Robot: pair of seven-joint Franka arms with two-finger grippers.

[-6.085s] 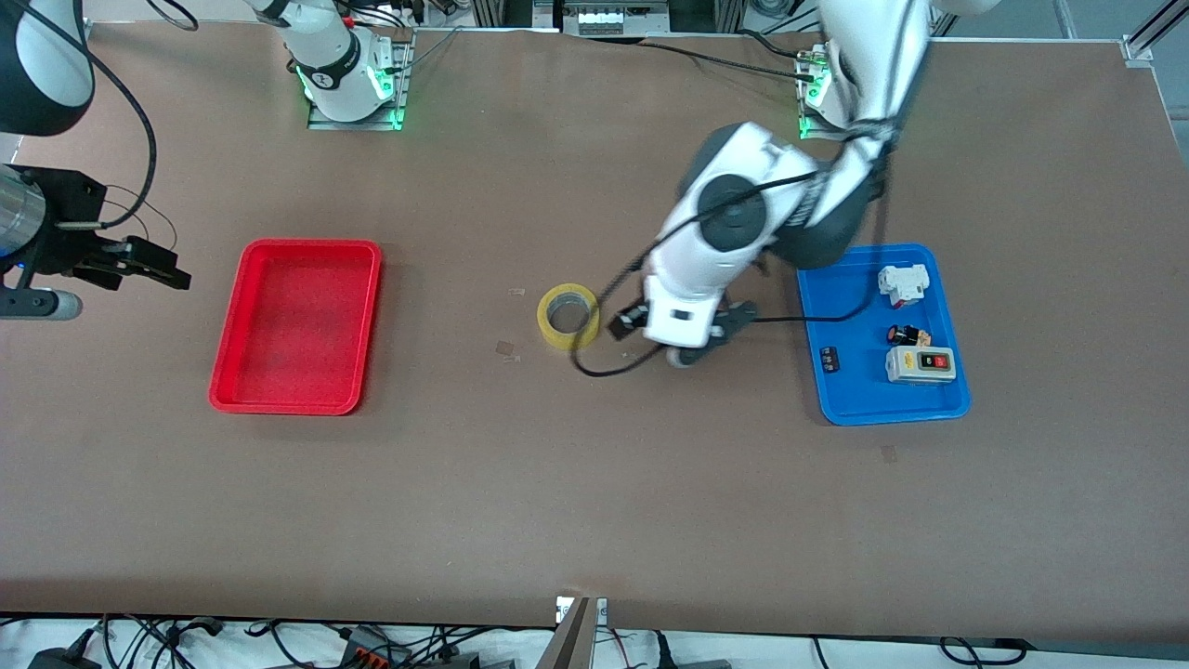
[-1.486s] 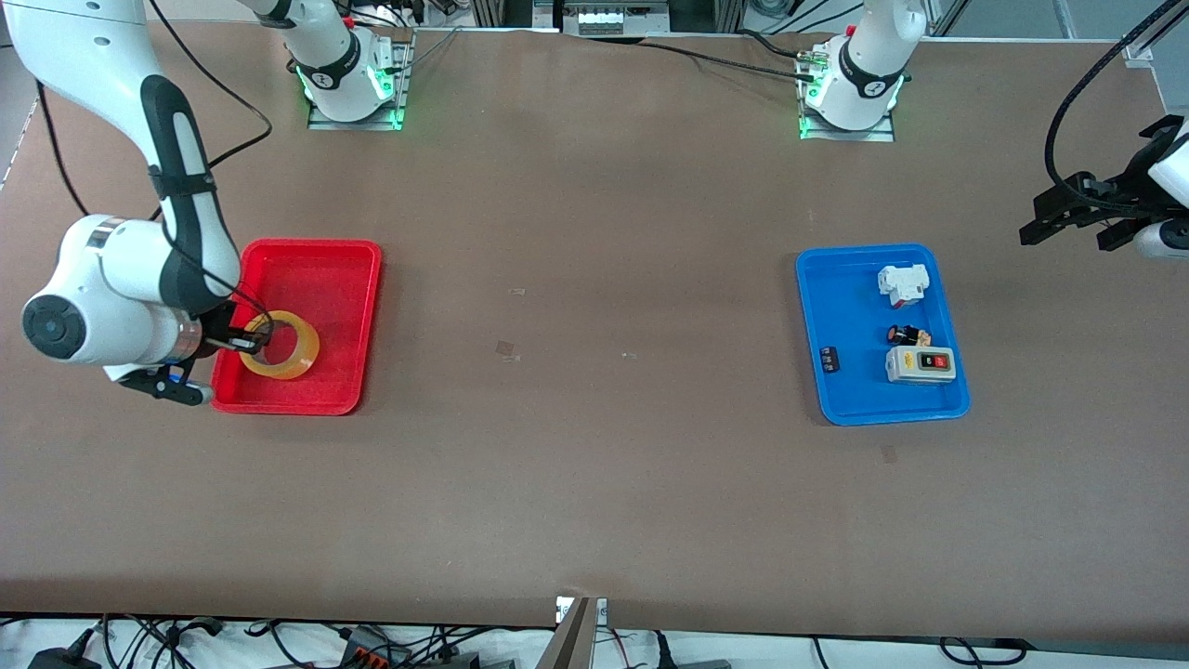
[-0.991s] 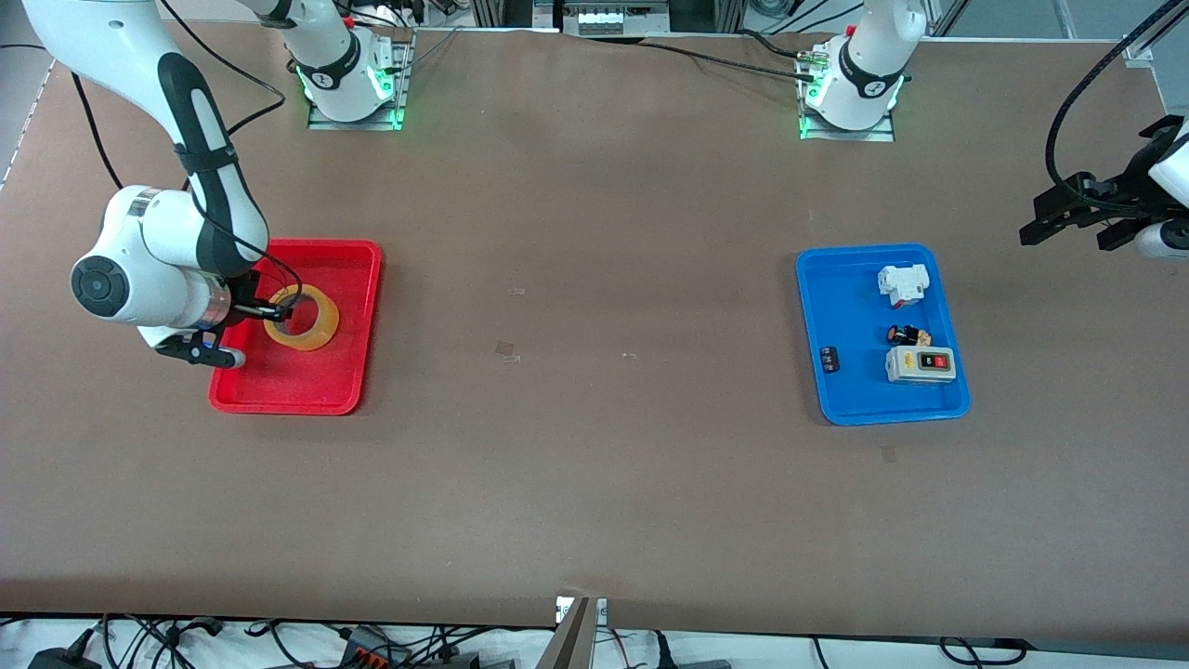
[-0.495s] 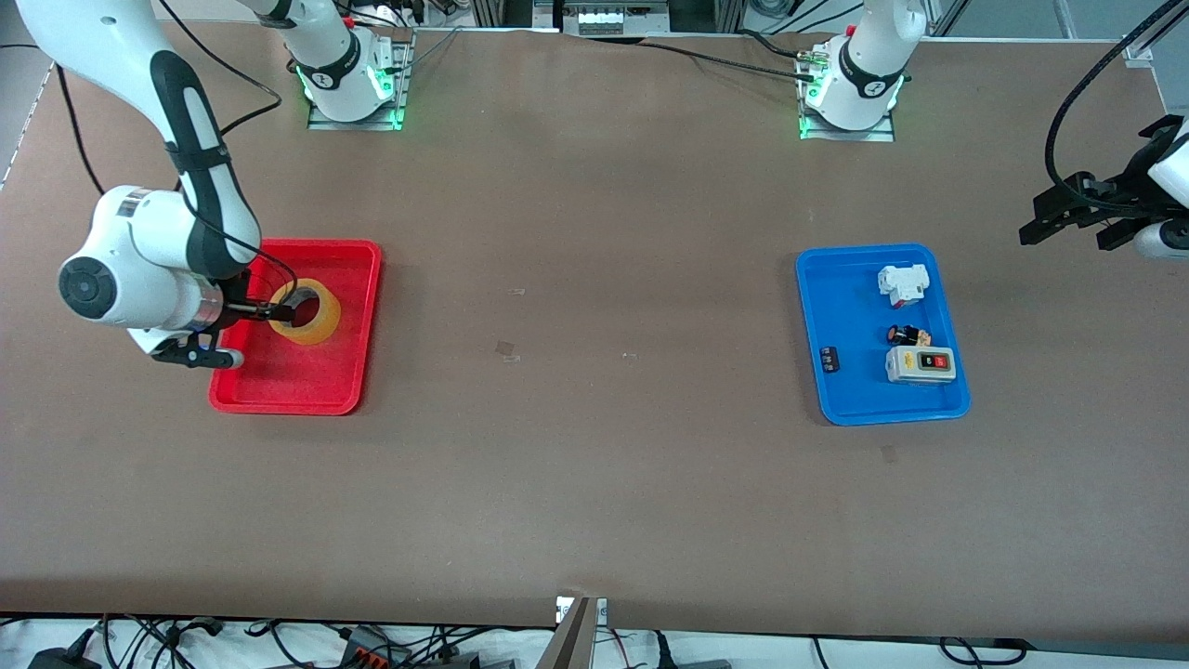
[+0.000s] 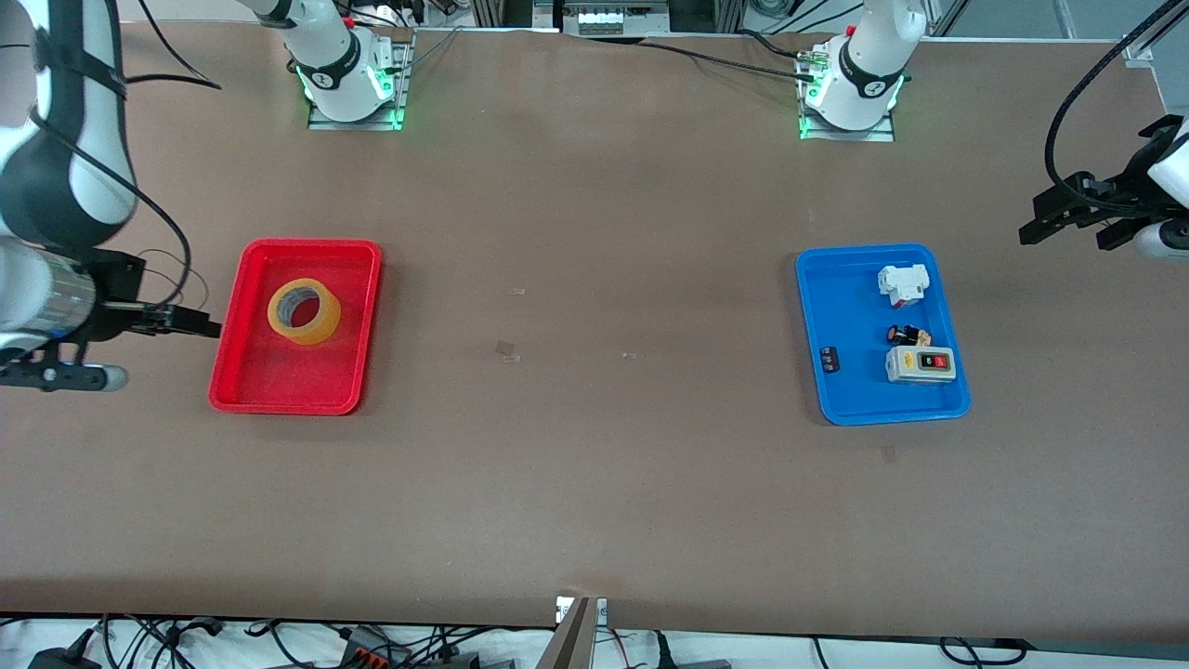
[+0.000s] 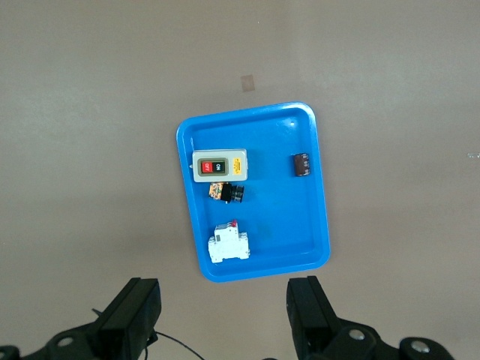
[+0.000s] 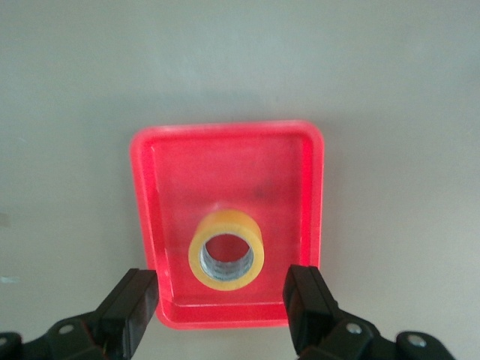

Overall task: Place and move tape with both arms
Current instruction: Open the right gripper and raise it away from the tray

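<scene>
The tape point(image 5: 322, 324), a yellowish roll with a grey inner core, lies flat in the red tray point(image 5: 288, 381), in the half farther from the front camera. My right gripper point(image 5: 190, 323) is open and empty, raised over the bare table just outside the tray toward the right arm's end. In the right wrist view the tape point(image 7: 225, 223) lies in the tray point(image 7: 240, 172) between the spread fingers of the right gripper point(image 7: 223, 291). My left gripper point(image 5: 1068, 218) is open and empty, waiting high over the left arm's end of the table; the left wrist view shows it too point(image 6: 223, 304).
A blue tray point(image 5: 850, 307) toward the left arm's end holds a white breaker point(image 5: 904, 283), a grey switch box point(image 5: 920, 364), a small black and orange button point(image 5: 908, 334) and a small black part point(image 5: 829, 359). The left wrist view shows this tray point(image 6: 300, 225) too.
My right gripper has let go of the tape, risen and drawn back out of the red tray toward the table's end. The tape stays in the tray. The left arm has risen and drawn back toward its own end of the table.
</scene>
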